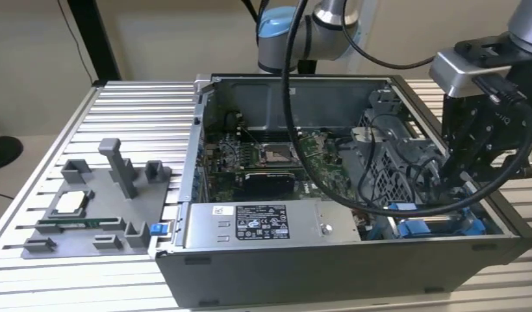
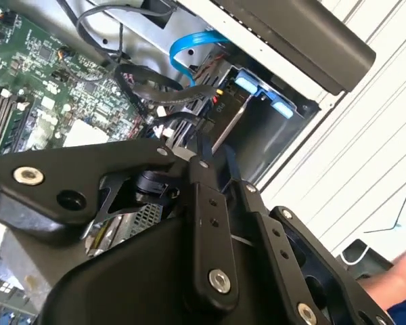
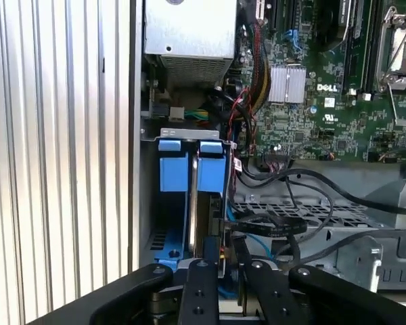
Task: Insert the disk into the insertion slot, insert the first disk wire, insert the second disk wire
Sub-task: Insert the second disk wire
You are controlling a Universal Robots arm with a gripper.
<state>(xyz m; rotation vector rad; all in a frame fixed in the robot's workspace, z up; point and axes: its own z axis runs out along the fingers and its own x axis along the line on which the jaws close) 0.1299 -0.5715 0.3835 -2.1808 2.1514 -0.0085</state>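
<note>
The disk [image 3: 192, 210] stands on edge in its blue carrier [image 3: 174, 172], seated in the insertion slot [image 3: 147, 203] at the case's front corner on the exterior view's right. Its blue clips also appear in the second wrist view [image 2: 247, 84] and the exterior view [image 1: 421, 229]. My gripper [image 3: 229, 261] hangs just over the disk's inner end, shut on the black connector of a disk wire [image 3: 271, 227] that loops away over the grey cage. The gripper [image 2: 223, 179] meets that black wire [image 2: 189, 95] at its tips. In the exterior view the gripper [image 1: 445, 183] reaches down among black cables.
The open computer case [image 1: 335, 266] sits on a slatted metal table [image 1: 136, 110]. Inside are the motherboard [image 1: 266, 156] and a grey labelled box [image 1: 257, 224]. A grey fixture tray [image 1: 84, 208] lies on the exterior view's left. Part of a person [image 2: 400, 281] is beside the table.
</note>
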